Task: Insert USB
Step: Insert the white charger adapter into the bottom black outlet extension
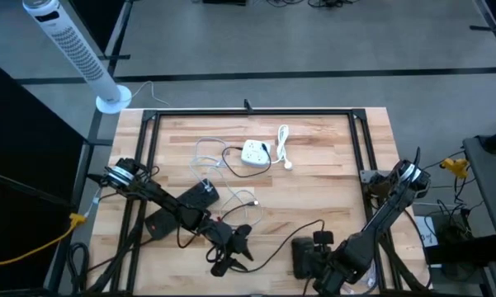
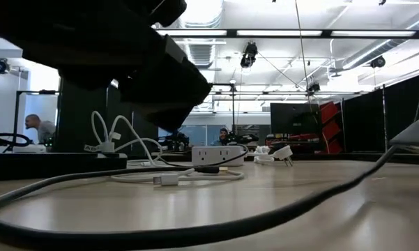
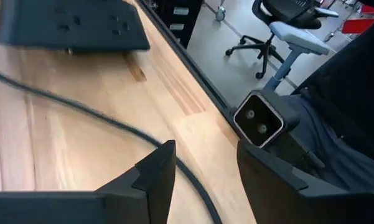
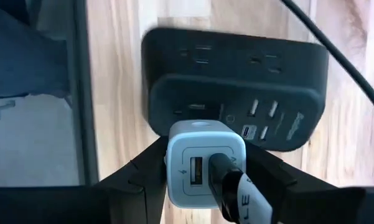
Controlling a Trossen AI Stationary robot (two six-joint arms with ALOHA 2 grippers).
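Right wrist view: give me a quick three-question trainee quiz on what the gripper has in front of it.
1. True or false: the right gripper is clamped on a white charger block.
2. The power strip lying just beyond the block is: A white, B black, C red?
3. Fill in: the plug sticking out of the block's face is coloured ___.

Key: 1 true; 2 B; 3 black.
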